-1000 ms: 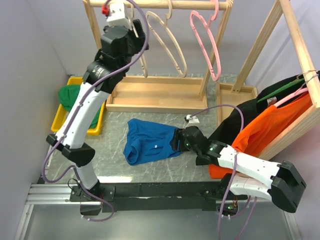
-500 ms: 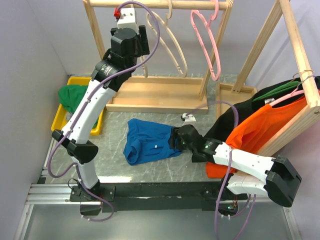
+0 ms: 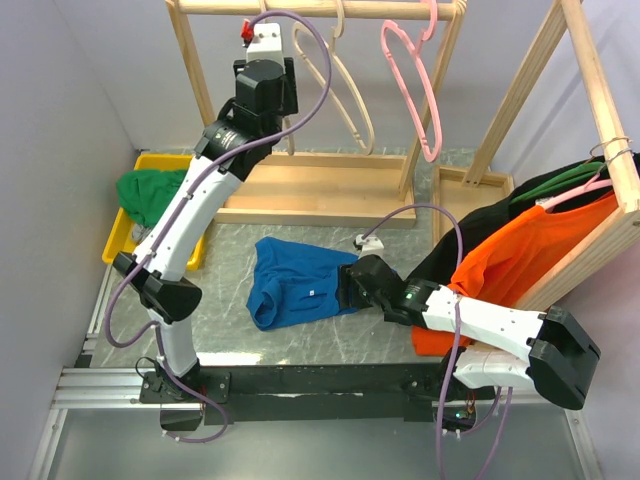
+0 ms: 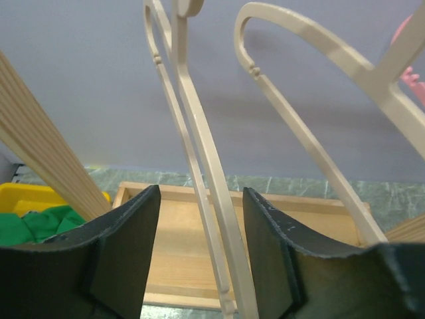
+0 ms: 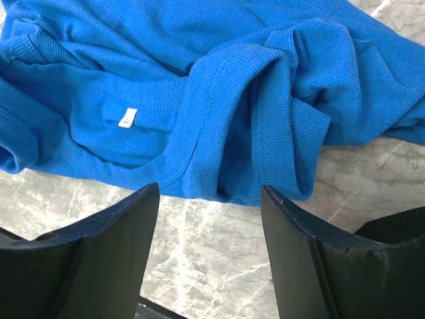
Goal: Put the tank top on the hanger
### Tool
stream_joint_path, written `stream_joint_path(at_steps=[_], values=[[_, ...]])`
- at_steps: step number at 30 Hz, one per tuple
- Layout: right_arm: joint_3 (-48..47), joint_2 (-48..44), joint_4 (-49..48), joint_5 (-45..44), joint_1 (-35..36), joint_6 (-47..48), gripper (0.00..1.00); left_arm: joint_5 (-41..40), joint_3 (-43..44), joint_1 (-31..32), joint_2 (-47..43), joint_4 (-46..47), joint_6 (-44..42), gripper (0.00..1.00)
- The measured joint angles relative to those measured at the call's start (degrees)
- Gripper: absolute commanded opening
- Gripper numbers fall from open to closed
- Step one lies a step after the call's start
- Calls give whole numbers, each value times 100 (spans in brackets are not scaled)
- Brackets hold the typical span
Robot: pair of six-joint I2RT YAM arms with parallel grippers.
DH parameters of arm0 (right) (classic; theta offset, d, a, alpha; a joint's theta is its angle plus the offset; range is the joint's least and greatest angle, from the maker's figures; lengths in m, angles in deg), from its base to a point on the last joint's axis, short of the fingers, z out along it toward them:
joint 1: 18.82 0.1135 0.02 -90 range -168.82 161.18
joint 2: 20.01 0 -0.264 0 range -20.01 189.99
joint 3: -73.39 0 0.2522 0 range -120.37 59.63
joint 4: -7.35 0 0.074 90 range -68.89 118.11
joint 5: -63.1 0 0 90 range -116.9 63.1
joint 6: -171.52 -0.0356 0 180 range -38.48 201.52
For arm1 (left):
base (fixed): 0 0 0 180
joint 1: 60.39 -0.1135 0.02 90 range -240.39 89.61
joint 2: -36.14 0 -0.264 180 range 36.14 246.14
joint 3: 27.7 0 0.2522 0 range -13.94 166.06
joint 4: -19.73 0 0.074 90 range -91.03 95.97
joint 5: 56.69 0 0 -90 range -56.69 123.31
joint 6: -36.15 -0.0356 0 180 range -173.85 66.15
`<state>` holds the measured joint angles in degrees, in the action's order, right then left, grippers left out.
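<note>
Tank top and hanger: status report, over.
Left pincer open, straddling hanger. Right pincer open over tank top, lying bunched on table. Second hanger close beside first.
</note>
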<state>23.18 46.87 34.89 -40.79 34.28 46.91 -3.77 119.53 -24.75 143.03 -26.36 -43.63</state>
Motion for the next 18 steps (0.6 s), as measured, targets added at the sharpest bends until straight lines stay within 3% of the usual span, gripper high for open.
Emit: stream_joint_path(at_steps=[9,18], values=[[0,0,63,-11,39,2,70,-258,-535,-4,-79,46,-55,29],[0,-2,162,-42,57,4,70,-385,-767,-4,-739,118,-160,5]])
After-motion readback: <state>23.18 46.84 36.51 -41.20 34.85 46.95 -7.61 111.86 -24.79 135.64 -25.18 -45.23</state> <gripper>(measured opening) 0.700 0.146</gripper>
